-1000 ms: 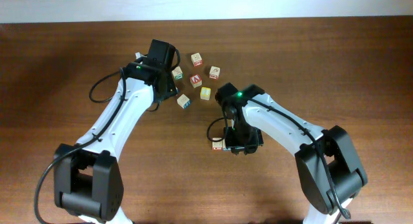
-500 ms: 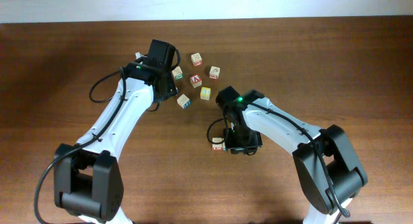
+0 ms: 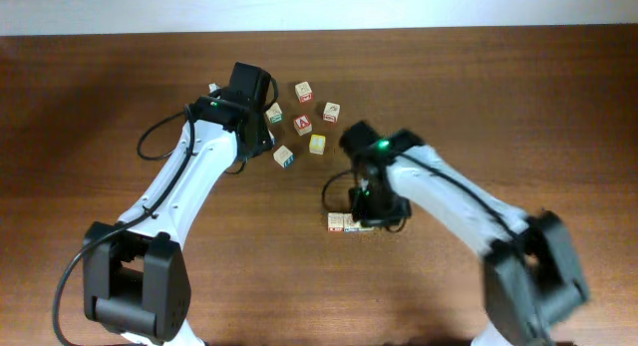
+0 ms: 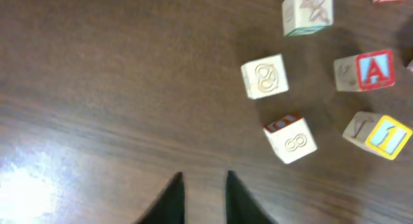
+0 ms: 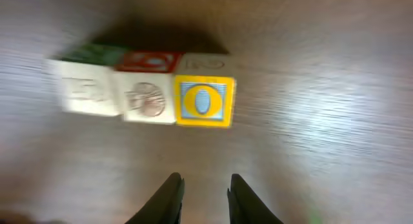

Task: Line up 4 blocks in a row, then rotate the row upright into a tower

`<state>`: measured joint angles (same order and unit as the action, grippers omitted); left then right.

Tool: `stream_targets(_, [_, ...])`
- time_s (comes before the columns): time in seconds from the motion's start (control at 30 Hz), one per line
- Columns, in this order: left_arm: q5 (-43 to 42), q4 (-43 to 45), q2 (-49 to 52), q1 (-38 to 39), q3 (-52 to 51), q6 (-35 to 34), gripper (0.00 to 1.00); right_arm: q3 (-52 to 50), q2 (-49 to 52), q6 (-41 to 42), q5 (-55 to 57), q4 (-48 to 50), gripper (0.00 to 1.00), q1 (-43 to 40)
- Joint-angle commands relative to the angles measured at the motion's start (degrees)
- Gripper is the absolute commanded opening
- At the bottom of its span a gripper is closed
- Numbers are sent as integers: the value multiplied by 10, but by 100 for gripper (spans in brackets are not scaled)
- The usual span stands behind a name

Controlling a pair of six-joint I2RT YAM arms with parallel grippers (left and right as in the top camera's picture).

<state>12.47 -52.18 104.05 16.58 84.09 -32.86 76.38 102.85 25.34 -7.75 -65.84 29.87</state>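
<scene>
The surface (image 3: pixel 518 97) is dark brown wood with a long grain running side to side. A pale band (image 3: pixel 399 7) lies beyond its far edge. Whether that band is wall or floor cannot be told. The left wrist view shows a bright patch of glare (image 4: pixel 26 185) on the wood, and the right wrist view shows a softer sheen on it.

A loose group of blocks sits near the far middle of the surface, apart from one another. It includes a red-bordered A block (image 3: pixel 303 125), a yellow-bordered block (image 3: pixel 317 144) and a teal-edged block (image 3: pixel 274 113). The left arm (image 3: pixel 189 176) reaches up to this group from the near left. In its wrist view the left fingers (image 4: pixel 169 198) stand slightly apart with bare wood between them. They hold nothing, and the nearest block, a pale cube with a red upper face (image 4: pixel 290 139), lies ahead and to one side without touching them.

Nearer the front, three blocks stand in a row, pressed side to side. They are a pale green-topped block (image 5: pixel 87 95), a red-topped block (image 5: pixel 148 98) and a yellow-bordered O block (image 5: pixel 203 100). The right arm (image 3: pixel 449 191), blurred in the overhead view, hangs just beside this row. The right fingers (image 5: pixel 169 198) are a little apart and empty, and the row lies just ahead of their tips, clear of them.
</scene>
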Motion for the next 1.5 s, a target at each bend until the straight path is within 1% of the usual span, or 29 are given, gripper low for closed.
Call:
stream_targets(0.0, [-23, -22, 3, 0, -4, -1, 24, 25, -110, -47, -50, -11, 25, -81])
stream_targets(0.03, [-53, -30, 3, 0, -4, -1, 25, 25, -127, -66, -69, -15, 25, -107])
stream_targets(0.07, [-89, -32, 3, 0, -4, 3, 23, 24, -150, -104, -103, -19, 29, -154])
stream_targets(0.13, [-159, -29, 3, 4, -4, 41, 9, 24, -160, -164, -156, -34, 31, -221])
stream_targets(0.2, [-184, -37, 3, 14, -6, 42, 0, 12, -154, -191, -177, -36, 32, -255])
stream_targets(0.3, [-187, -47, 3, 49, -13, 42, 0, -40, -138, -196, -185, -5, 29, -277])
stream_targets(0.33, [-187, -47, 3, 67, -21, 34, 0, -71, -133, -196, -184, 22, 25, -276])
stream_targets(0.4, [-187, -40, 3, 90, -39, 13, 0, -104, -125, -189, -189, 41, 23, -277])
stream_targets(0.47, [-188, -28, 3, 112, -64, -6, 0, -135, -119, -189, -228, 74, 21, -276])
stream_targets(0.57, [-219, 11, 3, 138, -103, -10, 0, -176, -109, -188, -270, 143, 16, -276])
stream_targets(0.7, [-231, 47, 3, 151, -131, -10, 0, -199, -91, -151, -276, 203, 10, -272])
stream_targets(0.77, [-258, 66, 5, 151, -146, -10, 0, -200, -79, -126, -271, 223, 8, -254])
stream_targets(0.87, [-280, 80, 19, 151, -162, -10, 0, -200, -59, -80, -240, 242, 5, -218])
stream_targets(1.07, [-288, 81, 24, 156, -167, -10, 0, -200, -33, -35, -208, 249, 5, -170])
stream_targets(1.17, [-288, 89, 31, 167, -167, -10, 0, -200, -25, -34, -204, 252, 5, -156])
stream_targets(1.47, [-293, 111, 33, 167, -167, -10, 0, -202, -22, -19, -194, 250, 4, -156])
